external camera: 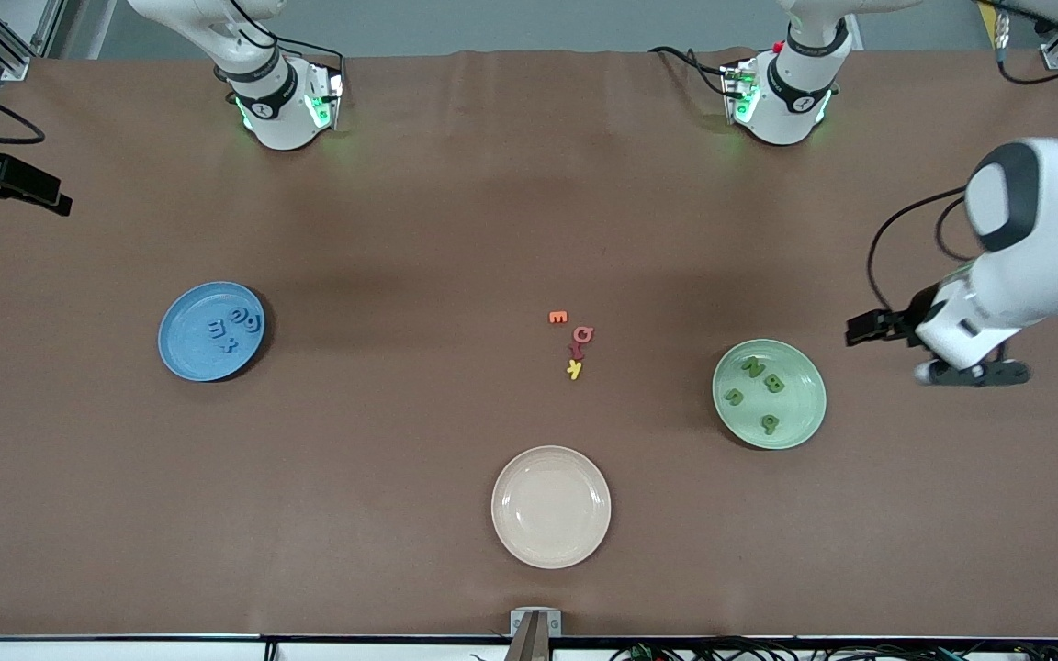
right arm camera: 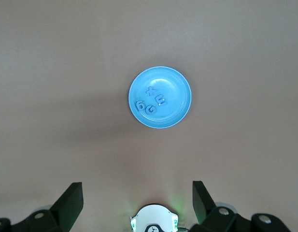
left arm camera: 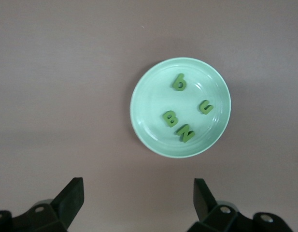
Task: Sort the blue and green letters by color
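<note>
Front view: four blue letters [external camera: 233, 328] are seen lying in the blue plate [external camera: 182, 353] toward the right arm's end of the table, and four green letters [external camera: 759, 387] are seen lying in the green plate [external camera: 804, 422] toward the left arm's end. Between the two plates, a small cluster of orange, red and yellow letters [external camera: 574, 342] is left on the brown table [external camera: 400, 459]. A cream plate [external camera: 551, 506] is set nearer to the camera than that cluster.

The left gripper [external camera: 977, 373] is held in the air over bare table just beside the green plate, at the left arm's end; its jaws are spread and nothing is grasped. In the left wrist view the green plate [left arm camera: 144, 121] is shown with its letters [left arm camera: 185, 112] apart from one another.

The right gripper [right arm camera: 136, 200] is shown in the right wrist view, raised high over the table, jaws spread and nothing grasped, with the blue plate [right arm camera: 177, 87] and its letters [right arm camera: 151, 100] below.
</note>
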Motion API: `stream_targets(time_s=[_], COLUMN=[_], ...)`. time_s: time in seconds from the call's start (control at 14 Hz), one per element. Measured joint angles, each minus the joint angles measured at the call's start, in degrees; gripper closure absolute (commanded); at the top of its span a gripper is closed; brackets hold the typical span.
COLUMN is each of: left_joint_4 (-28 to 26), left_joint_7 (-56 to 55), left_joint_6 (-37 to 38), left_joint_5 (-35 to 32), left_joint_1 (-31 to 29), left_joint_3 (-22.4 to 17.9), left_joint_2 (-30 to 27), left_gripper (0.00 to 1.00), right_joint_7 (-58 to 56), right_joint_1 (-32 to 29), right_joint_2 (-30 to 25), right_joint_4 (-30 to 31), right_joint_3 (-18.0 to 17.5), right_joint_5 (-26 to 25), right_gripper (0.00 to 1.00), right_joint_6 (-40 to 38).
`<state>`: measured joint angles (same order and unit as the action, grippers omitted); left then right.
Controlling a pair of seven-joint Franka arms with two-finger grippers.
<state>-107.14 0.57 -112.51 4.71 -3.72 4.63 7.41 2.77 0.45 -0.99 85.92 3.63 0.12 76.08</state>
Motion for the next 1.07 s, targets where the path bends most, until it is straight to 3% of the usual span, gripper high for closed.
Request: stream_targets(time_s=[0.36,0.71,1.07], left_joint_4=[1.35,8.55,10.57], left_joint_7=[0.03,-0.04,-0.05], left_joint_6=[3.4,10.36,13.56], left_joint_5=[0.0,0.0,0.0], left_joint_1=[-1.21,-1.2,-0.57], left_joint_3=[-0.06,-0.06,-0.71], left_joint_2=[-9.19,-10.02,-11.36], left_gripper=[0.0,0.0,0.0], right_joint_7=[0.0,0.0,0.0], right_joint_1=[0.0,-0.01,-0.02], right_joint_2=[-2.33,-5.4,-5.72], right_joint_4=[0.86,2.4,3.45], right_joint_3=[-0.24,-0.25,-0.25], right_joint_5=[0.0,0.0,0.0], right_gripper=[0.0,0.0,0.0], right_joint_6=[-0.09,-0.27,-0.15])
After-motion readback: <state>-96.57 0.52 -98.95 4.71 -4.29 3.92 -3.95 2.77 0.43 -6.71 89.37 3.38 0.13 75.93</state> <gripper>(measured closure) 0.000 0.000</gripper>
